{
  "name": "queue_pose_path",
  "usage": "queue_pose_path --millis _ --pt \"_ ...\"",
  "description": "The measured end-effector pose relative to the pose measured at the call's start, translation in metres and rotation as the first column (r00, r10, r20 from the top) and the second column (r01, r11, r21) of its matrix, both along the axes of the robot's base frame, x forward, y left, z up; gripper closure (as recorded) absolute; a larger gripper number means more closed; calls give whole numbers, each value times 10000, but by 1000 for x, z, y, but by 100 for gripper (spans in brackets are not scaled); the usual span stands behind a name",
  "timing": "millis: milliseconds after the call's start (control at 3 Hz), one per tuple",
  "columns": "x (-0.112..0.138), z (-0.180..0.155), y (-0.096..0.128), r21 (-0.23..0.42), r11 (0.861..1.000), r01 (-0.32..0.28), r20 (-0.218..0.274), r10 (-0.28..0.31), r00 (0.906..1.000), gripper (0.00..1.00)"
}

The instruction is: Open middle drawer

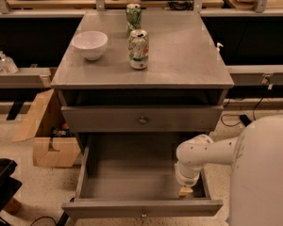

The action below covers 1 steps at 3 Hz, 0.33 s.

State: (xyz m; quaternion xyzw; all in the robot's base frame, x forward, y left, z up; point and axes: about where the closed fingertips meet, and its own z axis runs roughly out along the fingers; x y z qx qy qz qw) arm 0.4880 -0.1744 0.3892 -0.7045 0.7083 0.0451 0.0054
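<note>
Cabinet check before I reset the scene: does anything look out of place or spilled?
Nothing spilled. Only the middle drawer stands pulled out, with the gripper reaching down inside its right front corner.

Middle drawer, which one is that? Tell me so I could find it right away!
Look for the grey cabinet with a white bowl on top. The middle drawer is the low one pulled far out toward the camera, plain grey inside, with the robot's gripper down in its front right corner. The drawer above it shows only its front.
</note>
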Motion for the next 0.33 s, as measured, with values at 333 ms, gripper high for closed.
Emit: queue_pose_path --millis 333 --pt "0 0 0 0 10000 0 -1 0 10000 0"
